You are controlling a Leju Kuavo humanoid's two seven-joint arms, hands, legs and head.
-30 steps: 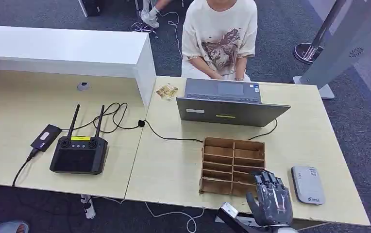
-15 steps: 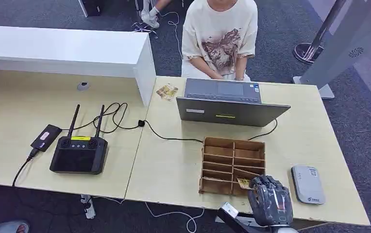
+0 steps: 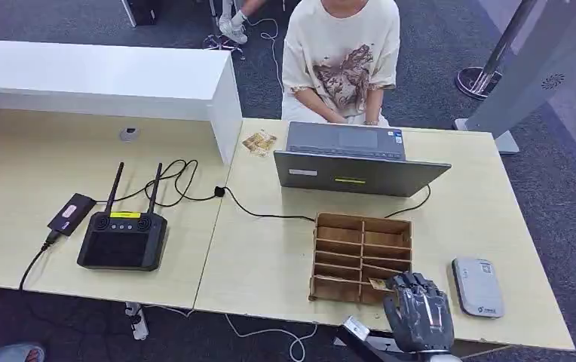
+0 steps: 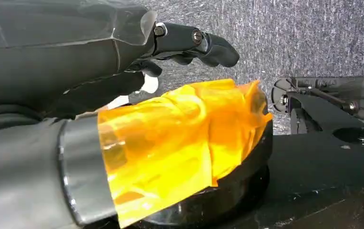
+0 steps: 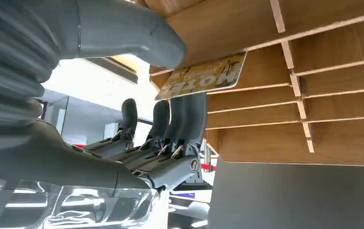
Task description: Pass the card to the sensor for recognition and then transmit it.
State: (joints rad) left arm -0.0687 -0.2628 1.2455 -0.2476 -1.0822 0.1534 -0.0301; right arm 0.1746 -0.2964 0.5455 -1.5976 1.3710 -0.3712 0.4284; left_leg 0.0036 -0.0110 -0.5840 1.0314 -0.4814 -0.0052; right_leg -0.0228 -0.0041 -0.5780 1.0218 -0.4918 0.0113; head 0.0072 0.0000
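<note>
We see our right hand at the near right corner of the wooden card rack on the worktop, pinching a yellow printed card between thumb and fingers; most of the card is hidden from the head view. The white card reader lies just beside it. Our left hand hangs over carpet, fingers curled; it holds nothing.

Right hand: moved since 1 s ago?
No. The right hand has barely moved and stays at the wooden organizer's near corner, now pinching the card lifted at the box's near row.
</note>
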